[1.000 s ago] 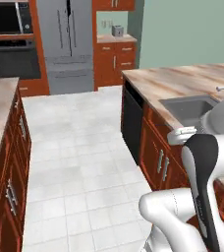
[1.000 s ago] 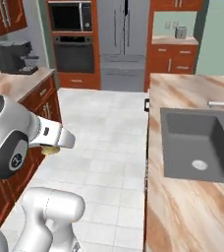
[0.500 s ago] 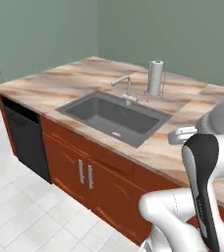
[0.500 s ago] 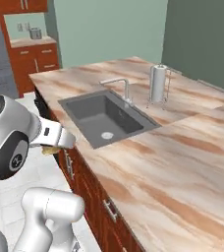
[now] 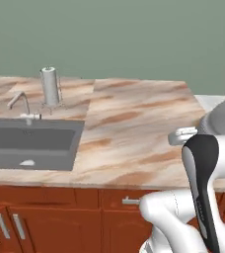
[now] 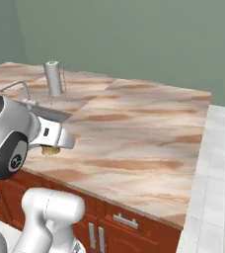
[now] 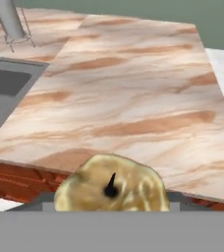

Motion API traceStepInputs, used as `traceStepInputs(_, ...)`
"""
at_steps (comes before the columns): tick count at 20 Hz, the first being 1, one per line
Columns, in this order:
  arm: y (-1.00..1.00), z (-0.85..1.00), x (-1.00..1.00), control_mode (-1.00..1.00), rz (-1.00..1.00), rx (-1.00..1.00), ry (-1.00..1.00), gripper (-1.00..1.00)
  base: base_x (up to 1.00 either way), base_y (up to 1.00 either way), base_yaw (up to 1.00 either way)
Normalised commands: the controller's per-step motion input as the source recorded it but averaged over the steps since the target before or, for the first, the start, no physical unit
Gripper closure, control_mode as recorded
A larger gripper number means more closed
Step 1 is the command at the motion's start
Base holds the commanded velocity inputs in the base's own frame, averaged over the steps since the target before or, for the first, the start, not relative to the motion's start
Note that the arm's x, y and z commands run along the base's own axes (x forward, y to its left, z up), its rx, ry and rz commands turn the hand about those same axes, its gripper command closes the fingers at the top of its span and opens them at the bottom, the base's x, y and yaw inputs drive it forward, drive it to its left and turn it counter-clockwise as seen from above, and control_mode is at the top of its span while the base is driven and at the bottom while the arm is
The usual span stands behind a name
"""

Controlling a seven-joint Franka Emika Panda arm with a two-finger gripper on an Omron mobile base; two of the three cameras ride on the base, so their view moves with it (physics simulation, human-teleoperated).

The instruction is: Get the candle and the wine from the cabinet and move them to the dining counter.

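Note:
The candle [image 7: 133, 187], a squat yellowish-tan lump with a dark wick, sits low in the hand view, close to the camera. My gripper [image 7: 110, 201] is shut on it, and the candle hides the fingertips. From the right base view the candle [image 6: 50, 150] hangs under the gripper [image 6: 51, 147], at the near edge of the dining counter [image 6: 144, 128]. That tan marble top [image 5: 134, 123] spreads ahead of the hand [image 5: 181, 135], with the candle held above its front edge [image 7: 133, 98]. The wine and the cabinet are out of view.
An inset steel sink [image 5: 30, 143] with a faucet [image 5: 18, 101] lies in the counter's left part. A grey paper-towel holder [image 5: 49, 86] stands behind it. Reddish wood doors and drawers [image 6: 119, 222] run below the top. White floor tiles [image 6: 213, 188] lie to the right.
The base has driven and turned: the views swung from the kitchen floor and fridge to face the island's long side. The candle has stayed in the gripper throughout.

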Motion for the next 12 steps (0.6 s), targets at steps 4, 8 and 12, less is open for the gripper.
traceStepInputs(4,0.00,0.00,0.00,1.00,0.00,0.00,0.00,1.00,-0.05,0.00,-1.00)
traceStepInputs(8,0.00,0.00,0.00,1.00,0.00,0.00,0.00,1.00,-0.03,-0.45,-0.53)
traceStepInputs(12,0.00,0.00,0.00,1.00,0.00,0.00,0.00,1.00,0.04,-1.00,-0.03)
